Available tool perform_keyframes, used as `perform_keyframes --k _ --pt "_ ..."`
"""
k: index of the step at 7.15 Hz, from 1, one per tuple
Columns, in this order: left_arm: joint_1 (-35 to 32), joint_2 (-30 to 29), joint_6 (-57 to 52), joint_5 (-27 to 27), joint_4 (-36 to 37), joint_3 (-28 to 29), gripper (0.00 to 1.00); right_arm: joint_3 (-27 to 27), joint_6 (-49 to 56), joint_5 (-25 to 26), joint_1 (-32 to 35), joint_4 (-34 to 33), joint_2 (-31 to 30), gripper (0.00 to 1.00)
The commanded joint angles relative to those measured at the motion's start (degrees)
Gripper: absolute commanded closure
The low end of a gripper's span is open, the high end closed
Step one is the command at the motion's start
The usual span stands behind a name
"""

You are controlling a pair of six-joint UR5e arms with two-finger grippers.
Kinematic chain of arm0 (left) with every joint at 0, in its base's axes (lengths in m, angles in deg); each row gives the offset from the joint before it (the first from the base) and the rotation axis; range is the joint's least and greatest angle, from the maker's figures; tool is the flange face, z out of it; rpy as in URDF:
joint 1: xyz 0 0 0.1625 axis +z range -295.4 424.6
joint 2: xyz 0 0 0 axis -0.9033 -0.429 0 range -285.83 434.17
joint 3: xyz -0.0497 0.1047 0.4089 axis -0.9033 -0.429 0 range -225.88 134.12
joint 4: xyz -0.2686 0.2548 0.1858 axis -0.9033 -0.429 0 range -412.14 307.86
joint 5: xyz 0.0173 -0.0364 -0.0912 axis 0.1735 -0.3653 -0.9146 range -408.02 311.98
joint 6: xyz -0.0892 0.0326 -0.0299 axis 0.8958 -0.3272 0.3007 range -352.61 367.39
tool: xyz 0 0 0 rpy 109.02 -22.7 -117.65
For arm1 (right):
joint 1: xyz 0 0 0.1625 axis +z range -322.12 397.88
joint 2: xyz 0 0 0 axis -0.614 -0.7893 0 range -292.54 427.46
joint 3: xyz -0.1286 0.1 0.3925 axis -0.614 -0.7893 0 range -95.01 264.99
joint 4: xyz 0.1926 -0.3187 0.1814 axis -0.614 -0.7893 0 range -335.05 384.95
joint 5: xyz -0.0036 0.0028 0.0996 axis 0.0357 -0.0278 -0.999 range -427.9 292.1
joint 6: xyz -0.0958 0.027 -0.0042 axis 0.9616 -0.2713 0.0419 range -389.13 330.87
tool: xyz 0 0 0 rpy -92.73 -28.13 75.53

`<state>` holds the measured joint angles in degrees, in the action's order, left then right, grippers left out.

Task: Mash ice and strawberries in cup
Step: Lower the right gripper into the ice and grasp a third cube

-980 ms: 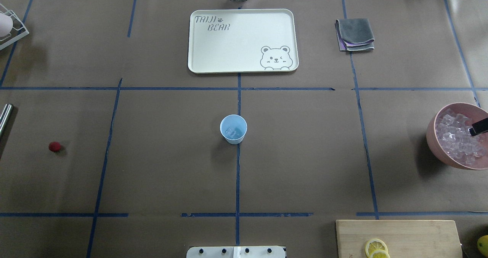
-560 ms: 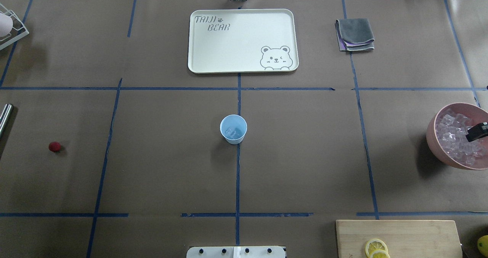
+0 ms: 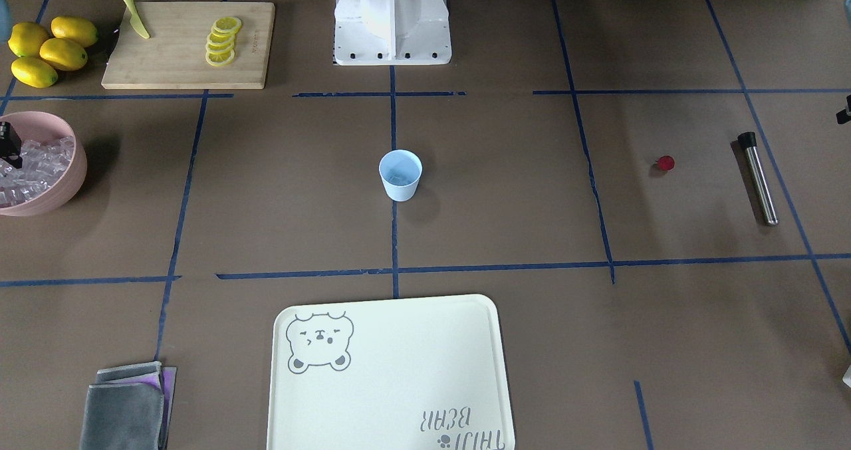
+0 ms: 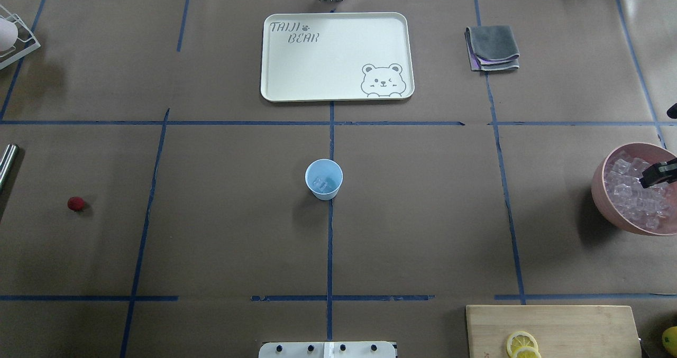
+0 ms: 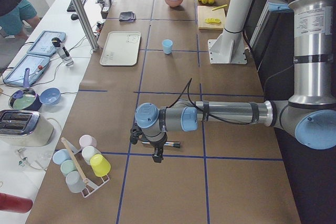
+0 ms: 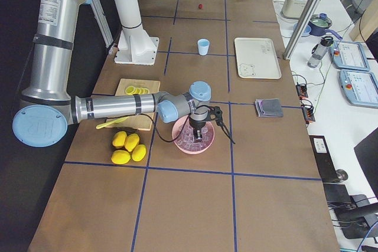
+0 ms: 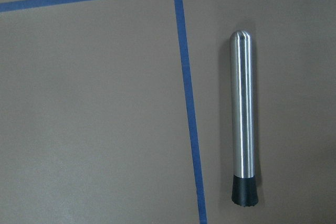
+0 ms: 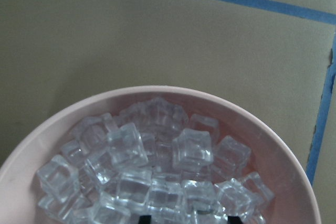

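one cup (image 4: 323,179) alone mid-table; right gripper (image 4: 646,179) inside the bowl (image 4: 597,194) rim (fingers' state: cannot tell)

The picture's edge cuts off your right gripper (image 4: 653,175) and the pink bowl (image 4: 597,189). The ice (image 4: 323,182) in the cup (image 4: 325,194) is too blurry for you to count.

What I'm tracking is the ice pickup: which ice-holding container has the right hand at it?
The pink bowl, not the blue cup. The right hand is over the bowl's heaped ice; the cup stands apart, holding few cubes.
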<state>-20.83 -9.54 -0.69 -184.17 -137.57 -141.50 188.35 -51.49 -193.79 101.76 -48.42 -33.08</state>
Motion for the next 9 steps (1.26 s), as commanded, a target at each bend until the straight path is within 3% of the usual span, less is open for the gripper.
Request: perform_keyframes --k 1,2,4,5,7,9 --pt "0.0 0.03 0.0 0.0 0.0 0.0 0.0 -0.44 0.03 0.21 0.01 -0.1 -0.26 0.43" --pt "0.0 -0.05 0.0 0.0 0.0 -0.09 0.0 -1.14 0.12 0.21 0.01 0.07 -0.27 0.46" --pt "0.0 0.03 0.0 0.0 0.0 -0.53 0.0 -0.79 0.38 0.47 0.27 0.16 -0.53 0.84" --pt "0.0 -0.05 0.0 0.0 0.0 -0.53 0.0 -0.44 0.39 0.47 0.45 0.16 -0.53 0.91" --pt "0.0 -0.14 0.0 0.0 0.0 -0.53 0.0 2.26 0.3 0.39 2.2 -0.19 -0.7 0.9" --pt "0.0 -0.14 0.0 0.0 0.09 -0.71 0.0 4.91 -0.48 0.04 3.0 -0.28 2.69 0.98"
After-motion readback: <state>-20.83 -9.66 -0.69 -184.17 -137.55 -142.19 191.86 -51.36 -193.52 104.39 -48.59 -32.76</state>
